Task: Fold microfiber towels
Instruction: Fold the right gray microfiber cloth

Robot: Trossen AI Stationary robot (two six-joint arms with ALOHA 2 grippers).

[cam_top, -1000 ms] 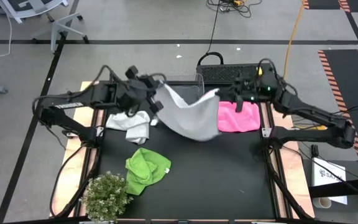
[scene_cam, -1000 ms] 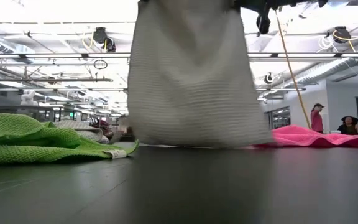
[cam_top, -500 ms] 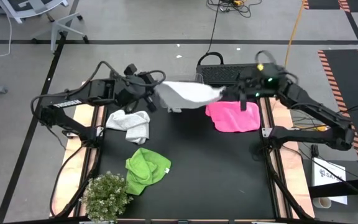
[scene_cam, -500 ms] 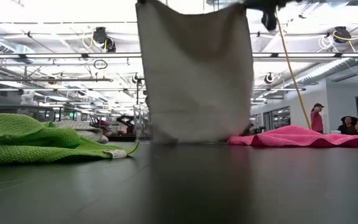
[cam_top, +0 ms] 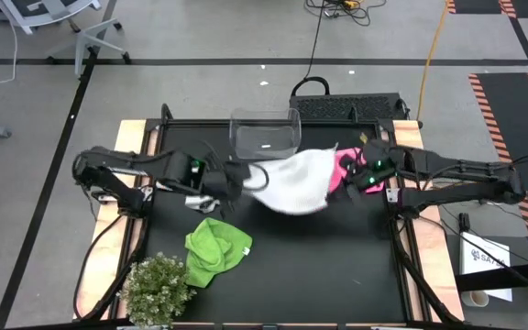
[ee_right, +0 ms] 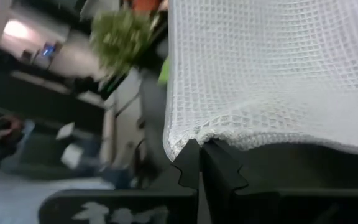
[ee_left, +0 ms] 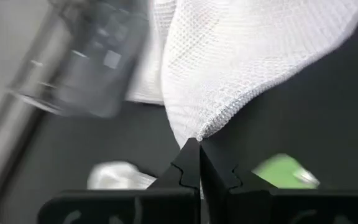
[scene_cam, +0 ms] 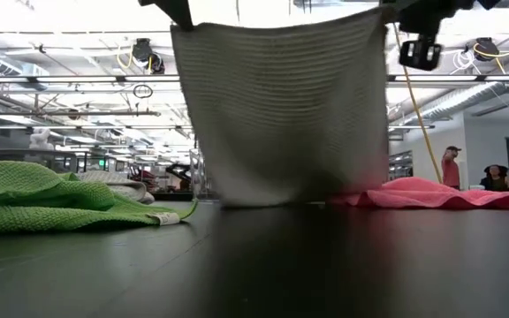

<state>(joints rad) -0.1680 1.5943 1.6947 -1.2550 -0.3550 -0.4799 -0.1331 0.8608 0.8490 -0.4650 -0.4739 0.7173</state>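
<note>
My left gripper (cam_top: pixel 239 180) is clamped on one top corner of a white microfiber towel (cam_top: pixel 293 181); my right gripper (cam_top: pixel 356 174) is clamped on the other. The towel hangs stretched between them over the table's middle, its lower edge at the black tabletop (cam_top: pixel 319 266). The pink towel (scene_cam: pixel 449 194) lies behind on the right. The lime green towel (cam_top: pixel 216 249) lies near the plant (cam_top: pixel 159 286). The clear bin (cam_top: pixel 265 134) stands at the far edge.
</note>
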